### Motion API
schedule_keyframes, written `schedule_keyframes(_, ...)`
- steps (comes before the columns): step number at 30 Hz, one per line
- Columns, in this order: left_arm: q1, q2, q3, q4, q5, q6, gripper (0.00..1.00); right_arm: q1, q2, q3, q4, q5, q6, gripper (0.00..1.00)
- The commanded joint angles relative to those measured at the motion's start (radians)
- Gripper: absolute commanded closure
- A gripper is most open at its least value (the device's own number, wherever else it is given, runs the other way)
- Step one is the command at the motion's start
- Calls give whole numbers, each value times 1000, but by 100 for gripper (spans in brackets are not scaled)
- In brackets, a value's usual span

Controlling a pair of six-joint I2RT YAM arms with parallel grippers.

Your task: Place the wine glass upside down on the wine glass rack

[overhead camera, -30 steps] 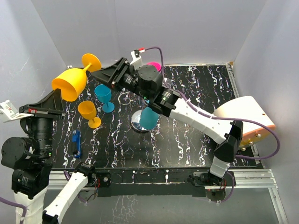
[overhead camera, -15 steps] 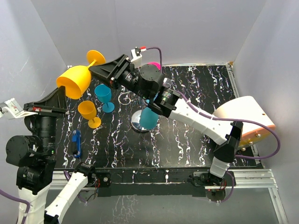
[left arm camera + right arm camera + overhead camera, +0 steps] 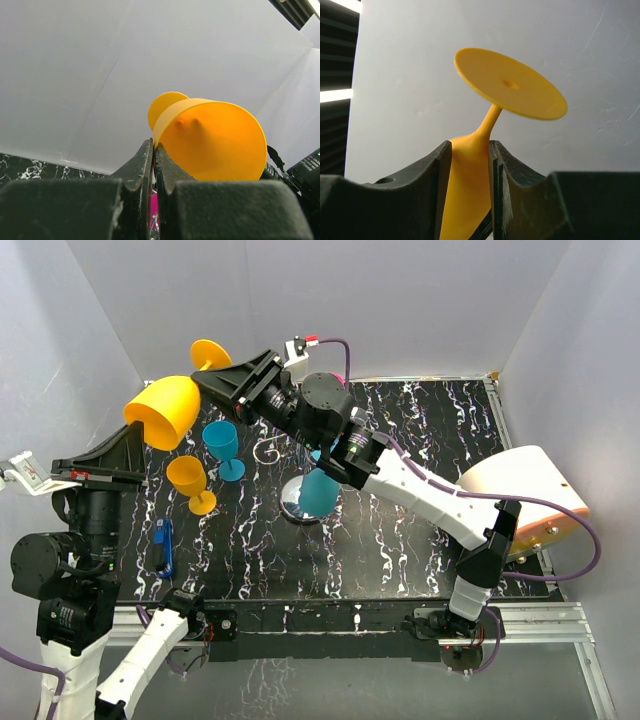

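- the large orange plastic wine glass [image 3: 165,410] hangs tilted in the air over the far-left edge of the black marbled table [image 3: 400,540]. its mouth points down-left, and it is well apart from the silver wire wine glass rack with a chrome dome base [image 3: 295,505] at mid-table.
- the right gripper [image 3: 470,155] is clamped on the narrow bottom of the bowl, just under the stem. that part tapers and looks slick, so the glass could slip or swivel when turned over.
- the left gripper [image 3: 154,150] has its jaws pressed together right at the bowl's rim. i cannot tell whether a sliver of rim is pinched between them. if it is, a pull from the right arm could wrench the glass loose.
- a teal glass [image 3: 320,492] hangs upside down on the rack, and the right forearm lies over it, crowding the free scroll arms.
- an upright teal wine glass [image 3: 222,445] and a small orange wine glass [image 3: 190,483] stand between the held glass and the rack. a low sweep could topple them.
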Motion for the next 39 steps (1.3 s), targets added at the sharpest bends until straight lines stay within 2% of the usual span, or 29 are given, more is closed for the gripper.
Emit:
schedule_keyframes(1, 2, -2, 1, 57, 89, 5, 100, 2, 27, 66, 17, 6, 8, 65)
schedule_keyframes(4, 1, -2, -6, 63, 100, 8, 100, 2, 36, 76, 16, 4, 7, 64)
schedule_keyframes(7, 1, -3, -12, 67, 107, 12, 100, 2, 44, 84, 21, 1, 5, 66)
schedule_keyframes(14, 1, -18, -29, 64, 122, 21, 100, 2, 53, 92, 42, -2, 4, 84)
schedule_keyframes(18, 2, -30, -35, 58, 122, 25, 100, 2, 49, 80, 72, 2, -2, 100)
schedule_keyframes(23, 1, -34, -29, 28, 104, 18, 100, 2, 14, 40, 125, 42, -43, 100)
schedule_keyframes(26, 1, -16, 20, -25, 89, 12, 90, 4, -27, 9, 150, 92, -95, 100)
schedule_keyframes(31, 0, -13, 21, -36, 97, 9, 62, 8, -81, -47, 206, 158, -180, 100)
schedule_keyframes(35, 1, -31, 16, -61, 138, 22, 52, 19, -120, -89, 227, 238, -283, 100)
schedule_keyframes(39, 1, -33, 64, -192, 80, 30, 50, 35, -147, -116, 238, 323, -423, 100)
